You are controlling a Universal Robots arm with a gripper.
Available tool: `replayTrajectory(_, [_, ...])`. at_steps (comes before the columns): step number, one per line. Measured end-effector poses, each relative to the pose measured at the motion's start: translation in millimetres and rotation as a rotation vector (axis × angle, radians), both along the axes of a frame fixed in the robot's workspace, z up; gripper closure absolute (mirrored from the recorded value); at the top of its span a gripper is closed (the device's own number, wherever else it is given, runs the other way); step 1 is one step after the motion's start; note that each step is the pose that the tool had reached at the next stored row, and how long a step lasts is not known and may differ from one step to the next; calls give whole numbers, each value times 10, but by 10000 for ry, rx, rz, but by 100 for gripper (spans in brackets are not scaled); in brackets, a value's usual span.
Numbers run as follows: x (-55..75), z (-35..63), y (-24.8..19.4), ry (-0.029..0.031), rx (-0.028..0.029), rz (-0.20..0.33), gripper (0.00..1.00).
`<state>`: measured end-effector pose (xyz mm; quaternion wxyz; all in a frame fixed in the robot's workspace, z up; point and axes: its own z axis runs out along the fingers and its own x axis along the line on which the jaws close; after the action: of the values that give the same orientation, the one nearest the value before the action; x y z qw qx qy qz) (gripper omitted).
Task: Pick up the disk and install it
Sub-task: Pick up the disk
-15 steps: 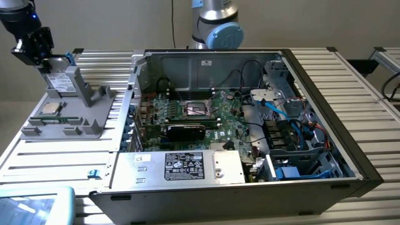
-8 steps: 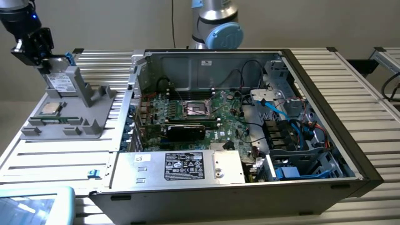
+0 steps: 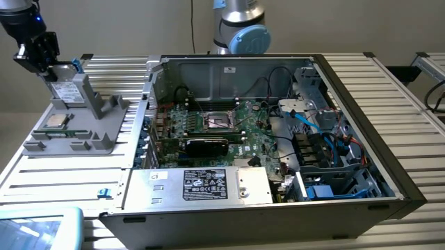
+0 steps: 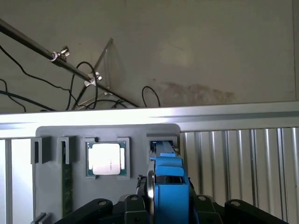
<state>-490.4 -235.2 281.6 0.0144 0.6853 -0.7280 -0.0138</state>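
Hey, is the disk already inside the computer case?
No, the disk stands upright in the grey holder at the exterior view's left, outside the computer case.

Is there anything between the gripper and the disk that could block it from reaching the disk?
Nothing visible does. The gripper is directly at the upper end of the disk, which stands upright in the grey holder. No cable or other part lies between them.
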Motion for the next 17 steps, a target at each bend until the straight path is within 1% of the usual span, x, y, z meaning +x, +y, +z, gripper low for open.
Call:
replayTrajectory(5, [0,0,0,-1,0,0,63])
replayTrajectory(7, [1,14,0,-19,4,0,63])
replayTrajectory(10, [0,93,0,-36,7,0,63])
replayTrajectory(13, [0,146,0,-55,7,0,63])
replayTrajectory(17, [0,281,0,-83,8,0,63])
